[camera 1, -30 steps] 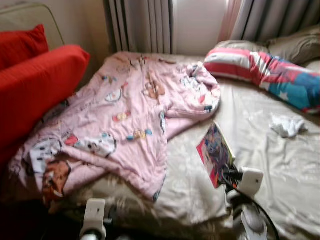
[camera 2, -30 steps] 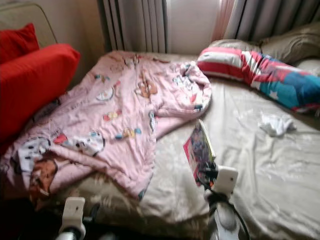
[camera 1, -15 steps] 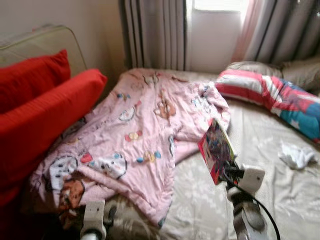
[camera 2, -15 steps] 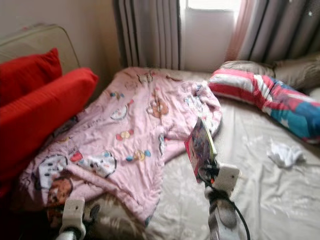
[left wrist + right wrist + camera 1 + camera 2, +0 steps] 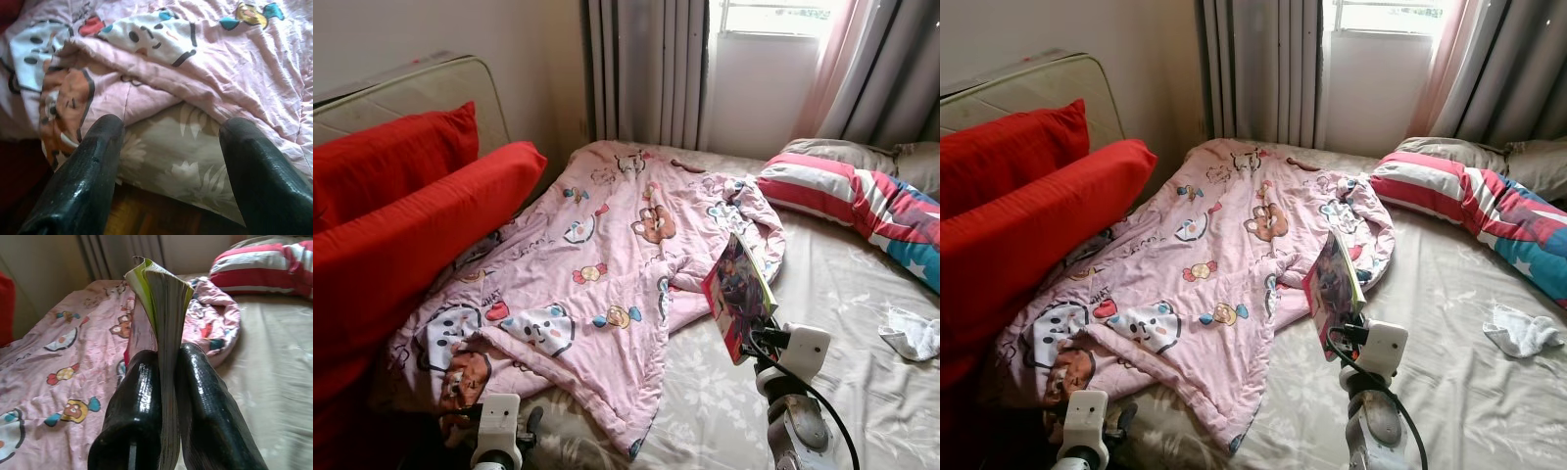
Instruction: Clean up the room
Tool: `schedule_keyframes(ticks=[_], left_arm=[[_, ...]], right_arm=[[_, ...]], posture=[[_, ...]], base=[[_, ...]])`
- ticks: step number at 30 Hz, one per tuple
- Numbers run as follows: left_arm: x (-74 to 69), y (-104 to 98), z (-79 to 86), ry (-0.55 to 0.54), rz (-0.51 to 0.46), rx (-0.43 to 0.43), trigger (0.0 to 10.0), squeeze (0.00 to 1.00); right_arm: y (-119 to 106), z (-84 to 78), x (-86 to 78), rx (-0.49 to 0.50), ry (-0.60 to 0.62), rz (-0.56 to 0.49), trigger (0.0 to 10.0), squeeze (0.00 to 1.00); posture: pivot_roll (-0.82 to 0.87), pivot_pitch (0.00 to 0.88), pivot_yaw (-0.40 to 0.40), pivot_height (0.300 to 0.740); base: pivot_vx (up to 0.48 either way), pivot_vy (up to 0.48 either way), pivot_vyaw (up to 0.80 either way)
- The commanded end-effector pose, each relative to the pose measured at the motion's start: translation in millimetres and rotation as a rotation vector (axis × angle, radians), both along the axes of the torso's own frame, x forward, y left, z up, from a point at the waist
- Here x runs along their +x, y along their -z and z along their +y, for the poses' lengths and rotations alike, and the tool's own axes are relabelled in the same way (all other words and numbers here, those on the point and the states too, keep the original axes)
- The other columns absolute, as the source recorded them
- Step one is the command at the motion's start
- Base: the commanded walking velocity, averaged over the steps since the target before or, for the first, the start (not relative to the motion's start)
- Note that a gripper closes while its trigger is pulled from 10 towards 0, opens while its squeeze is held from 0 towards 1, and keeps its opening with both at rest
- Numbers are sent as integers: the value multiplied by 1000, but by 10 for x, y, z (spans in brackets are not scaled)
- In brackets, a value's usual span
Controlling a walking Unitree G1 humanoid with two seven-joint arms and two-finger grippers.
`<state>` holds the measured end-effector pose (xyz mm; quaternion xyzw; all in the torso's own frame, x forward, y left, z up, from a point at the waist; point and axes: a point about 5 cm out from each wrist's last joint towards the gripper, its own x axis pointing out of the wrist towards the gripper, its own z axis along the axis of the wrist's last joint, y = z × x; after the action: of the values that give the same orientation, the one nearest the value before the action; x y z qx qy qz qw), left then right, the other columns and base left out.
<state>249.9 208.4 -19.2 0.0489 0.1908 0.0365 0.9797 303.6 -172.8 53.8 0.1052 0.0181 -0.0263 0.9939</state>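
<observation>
I'm pinching the book point(image 5: 164, 308) upright in my right end effector point(image 5: 168, 382) above the bed point(image 5: 862, 343); my left end effector point(image 5: 171, 161) is hanging spread.

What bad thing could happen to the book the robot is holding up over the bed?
The right gripper pinches the book only at its lower edge, so it might slip or flop open and drop onto the pink blanket. Its pages could also bend in that tight squeeze. The left gripper hangs open by the bed edge near the blanket's corner and might snag it if the robot walks on.
</observation>
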Motion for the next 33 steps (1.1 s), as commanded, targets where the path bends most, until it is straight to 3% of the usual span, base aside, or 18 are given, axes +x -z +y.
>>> schedule_keyframes(ticks=[1,17,26,33], left_arm=[[27,-16,5,3,-5,4,10000,0],[64,-25,-52,50,3,49,10000,0],[73,-30,-56,46,0,48,10000,0],[65,-22,-52,41,2,46,10000,0]], right_arm=[[-84,-22,46,-9,7,-35,10000,0],[-75,-5,48,-18,19,-36,10000,0],[-92,-28,59,-12,29,-41,10000,0],[-103,-30,63,0,34,-48,10000,0]], posture=[[13,0,13,740],[17,0,16,740],[16,0,13,740],[12,3,13,740]], base=[[0,0,-769],[0,0,-673],[0,-343,0],[0,-369,-756]])
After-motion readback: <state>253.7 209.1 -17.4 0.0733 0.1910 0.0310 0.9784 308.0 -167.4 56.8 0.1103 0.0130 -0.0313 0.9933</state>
